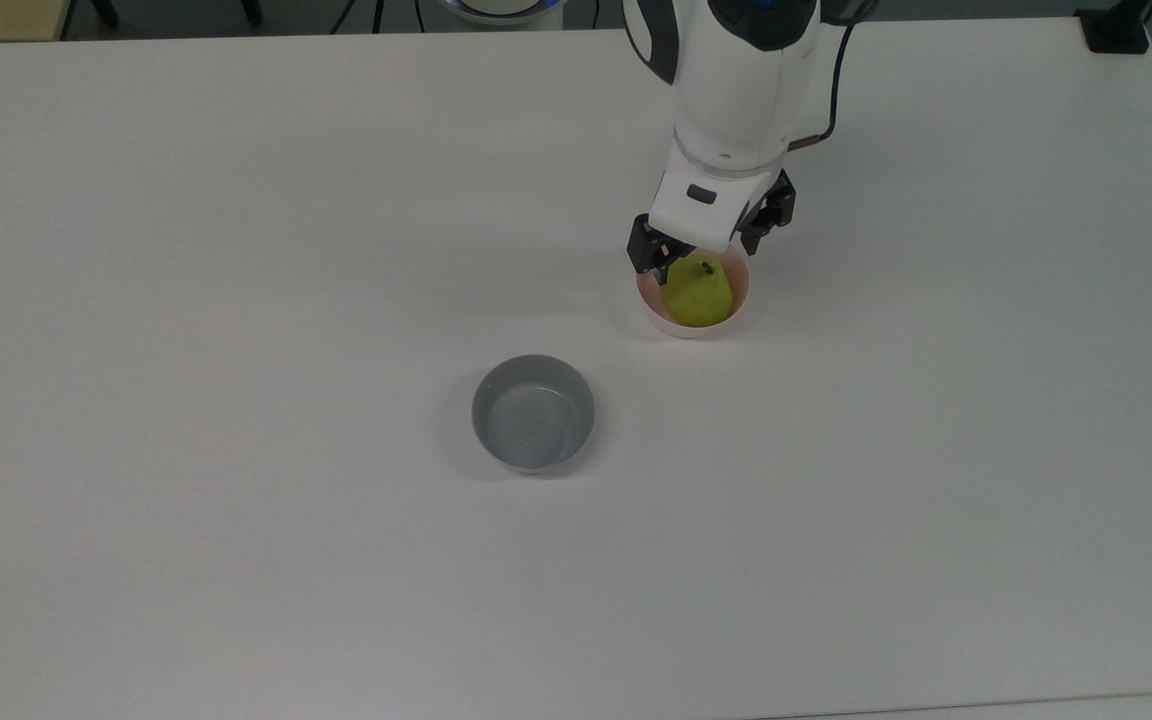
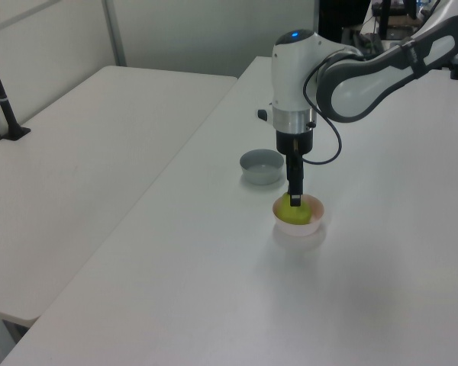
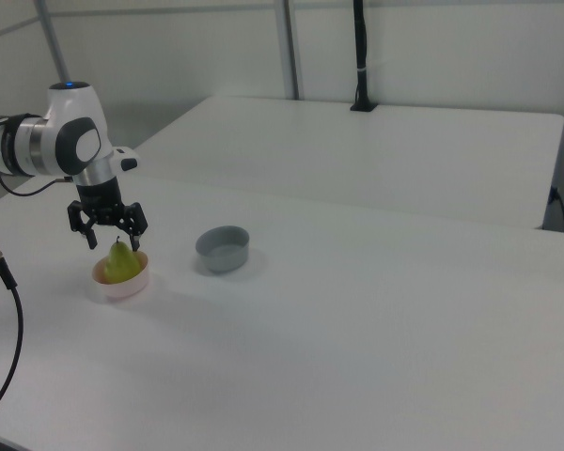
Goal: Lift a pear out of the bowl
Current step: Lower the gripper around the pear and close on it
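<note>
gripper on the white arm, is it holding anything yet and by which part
Nothing is held: the open gripper straddles the yellow-green pear in the pale pink bowl, unclosed.

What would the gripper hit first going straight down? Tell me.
Most likely the pear. The gripper points down, open, with a finger either side of the pear's top, right over the pink bowl. Depth is unclear, so a fingertip might catch the bowl's rim first.

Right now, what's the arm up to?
The Franka arm has its gripper open right over the pear, which sits in the pink bowl. The fingers straddle the top of the fruit but have not closed on it, and the pear is not yet lifted. A grey bowl stands empty and apart on the white table.
</note>
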Controlling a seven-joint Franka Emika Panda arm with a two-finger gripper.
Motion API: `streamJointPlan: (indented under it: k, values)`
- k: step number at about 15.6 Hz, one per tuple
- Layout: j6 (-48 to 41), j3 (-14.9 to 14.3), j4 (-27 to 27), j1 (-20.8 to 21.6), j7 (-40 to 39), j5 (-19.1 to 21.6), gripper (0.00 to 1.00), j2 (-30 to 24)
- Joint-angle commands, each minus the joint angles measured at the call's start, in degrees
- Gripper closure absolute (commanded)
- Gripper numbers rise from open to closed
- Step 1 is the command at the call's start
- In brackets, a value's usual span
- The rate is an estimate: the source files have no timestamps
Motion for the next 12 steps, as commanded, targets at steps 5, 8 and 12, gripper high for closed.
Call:
streamJointPlan:
  k: [5, 8, 12]
  values:
    - [5.5, 0.7, -4.0, 0.3, 0.0, -5.1, 0.03, 0.7]
    - [8.5, 0.7, -5.4, 0.3, 0.1, -5.8, 0.24, 0.8]
    - [8.9, 0.8, -5.5, 0.4, 0.4, -5.8, 0.86, 0.8]
